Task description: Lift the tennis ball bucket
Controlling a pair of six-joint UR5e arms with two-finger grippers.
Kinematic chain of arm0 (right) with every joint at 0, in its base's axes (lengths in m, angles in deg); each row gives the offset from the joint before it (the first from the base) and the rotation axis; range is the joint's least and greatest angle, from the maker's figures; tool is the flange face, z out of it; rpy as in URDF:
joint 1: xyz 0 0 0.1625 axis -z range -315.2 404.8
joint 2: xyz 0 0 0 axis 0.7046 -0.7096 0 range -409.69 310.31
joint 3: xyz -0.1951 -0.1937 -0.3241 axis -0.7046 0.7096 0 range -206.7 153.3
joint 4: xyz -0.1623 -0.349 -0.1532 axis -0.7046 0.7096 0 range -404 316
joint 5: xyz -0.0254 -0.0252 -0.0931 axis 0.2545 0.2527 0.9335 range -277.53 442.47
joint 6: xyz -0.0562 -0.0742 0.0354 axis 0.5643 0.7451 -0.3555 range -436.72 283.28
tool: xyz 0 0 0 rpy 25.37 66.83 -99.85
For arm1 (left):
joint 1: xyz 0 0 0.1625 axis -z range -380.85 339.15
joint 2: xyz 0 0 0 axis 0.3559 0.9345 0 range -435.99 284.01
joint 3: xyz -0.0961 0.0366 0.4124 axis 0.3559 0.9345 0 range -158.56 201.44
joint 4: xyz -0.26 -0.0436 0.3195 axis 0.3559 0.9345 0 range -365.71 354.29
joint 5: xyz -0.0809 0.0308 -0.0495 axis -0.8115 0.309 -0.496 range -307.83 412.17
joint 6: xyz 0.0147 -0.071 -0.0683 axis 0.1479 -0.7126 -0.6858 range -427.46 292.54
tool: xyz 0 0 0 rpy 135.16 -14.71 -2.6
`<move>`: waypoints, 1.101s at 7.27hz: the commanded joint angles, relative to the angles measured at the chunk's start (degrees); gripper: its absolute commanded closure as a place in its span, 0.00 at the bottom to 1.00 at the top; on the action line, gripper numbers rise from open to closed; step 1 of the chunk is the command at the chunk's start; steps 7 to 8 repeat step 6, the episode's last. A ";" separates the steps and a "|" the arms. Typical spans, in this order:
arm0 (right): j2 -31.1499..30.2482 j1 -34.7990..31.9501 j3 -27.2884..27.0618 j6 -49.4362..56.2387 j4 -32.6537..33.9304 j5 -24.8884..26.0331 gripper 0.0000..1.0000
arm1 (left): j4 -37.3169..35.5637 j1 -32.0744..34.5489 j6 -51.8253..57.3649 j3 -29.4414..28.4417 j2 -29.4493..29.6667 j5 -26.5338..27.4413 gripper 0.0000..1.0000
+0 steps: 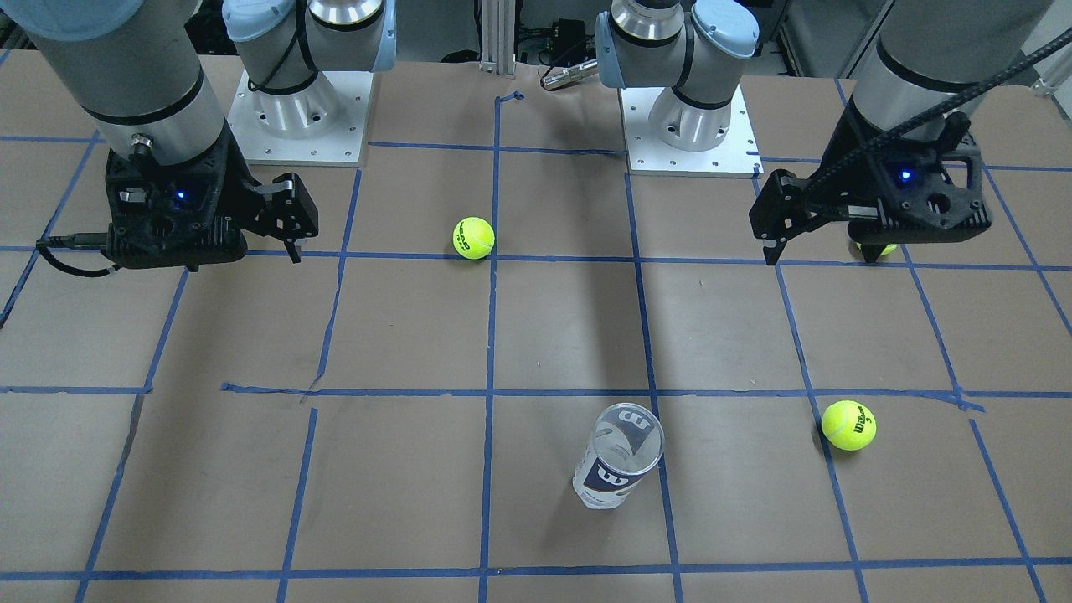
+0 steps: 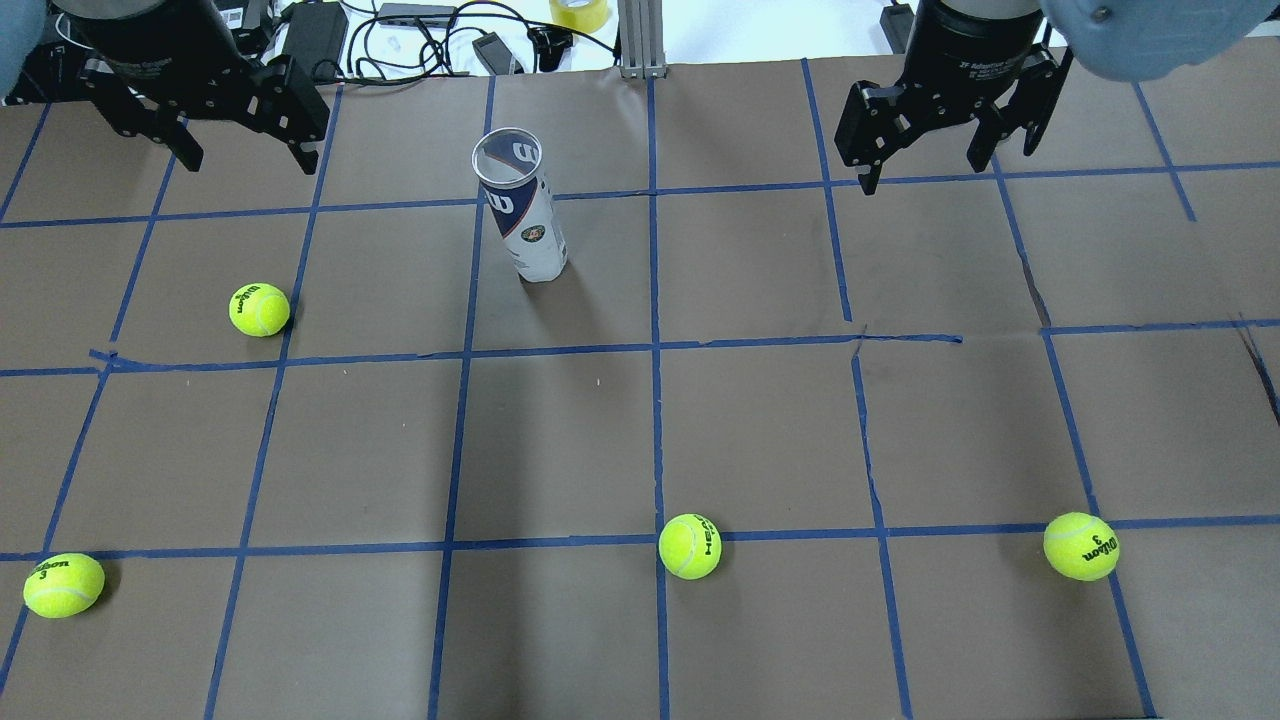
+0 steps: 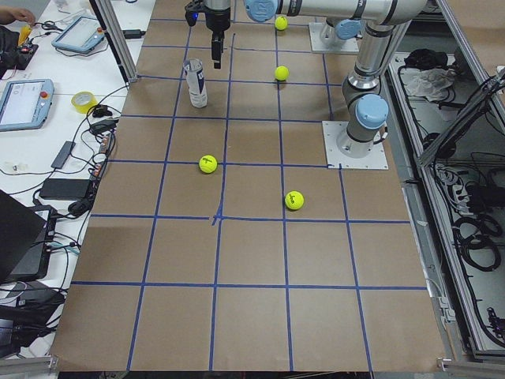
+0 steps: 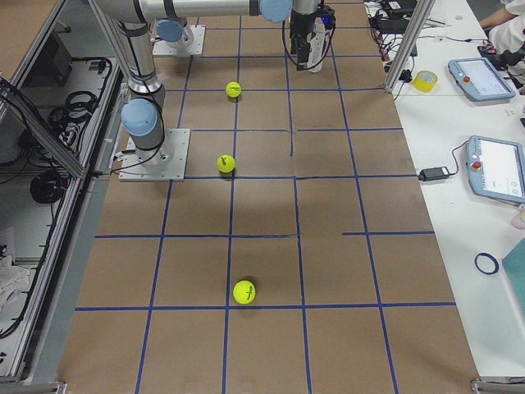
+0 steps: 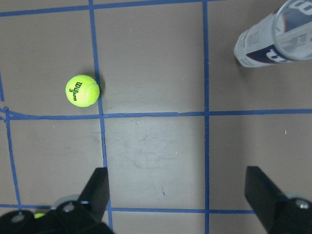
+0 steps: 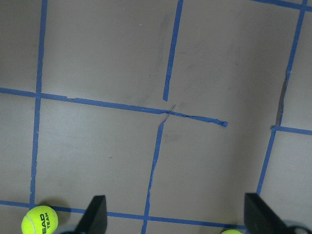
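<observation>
The tennis ball bucket (image 2: 525, 215) is a clear can with a white and navy label. It stands upright and empty on the brown table, as the front view (image 1: 615, 461) and the side view (image 3: 196, 81) also show. My left gripper (image 2: 247, 158) hovers open and empty to the bucket's left, apart from it. In the left wrist view the bucket (image 5: 273, 41) sits at the top right, beyond the open gripper (image 5: 180, 195). My right gripper (image 2: 922, 170) hovers open and empty far to the bucket's right, and its wrist view (image 6: 176, 217) shows only table and two tennis balls.
Several yellow-green tennis balls lie loose on the table: one near the left gripper (image 2: 259, 309), one at the near left (image 2: 64, 584), one at the middle (image 2: 689, 546), one at the right (image 2: 1081, 546). Cables and tape (image 2: 580, 12) lie beyond the far edge.
</observation>
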 commanded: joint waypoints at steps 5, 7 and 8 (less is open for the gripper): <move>0.00 0.00 -0.03 0.05 0.07 -0.17 0.00 | -3.00 -0.93 0.23 4.18 -0.52 -4.73 0.00; 0.00 0.00 -0.03 0.05 0.07 -0.79 0.00 | -3.00 -0.93 0.23 4.27 -0.52 -4.73 0.00; 0.00 0.00 -0.03 0.05 0.07 -0.79 0.00 | -3.00 -0.93 0.23 4.27 -0.52 -4.73 0.00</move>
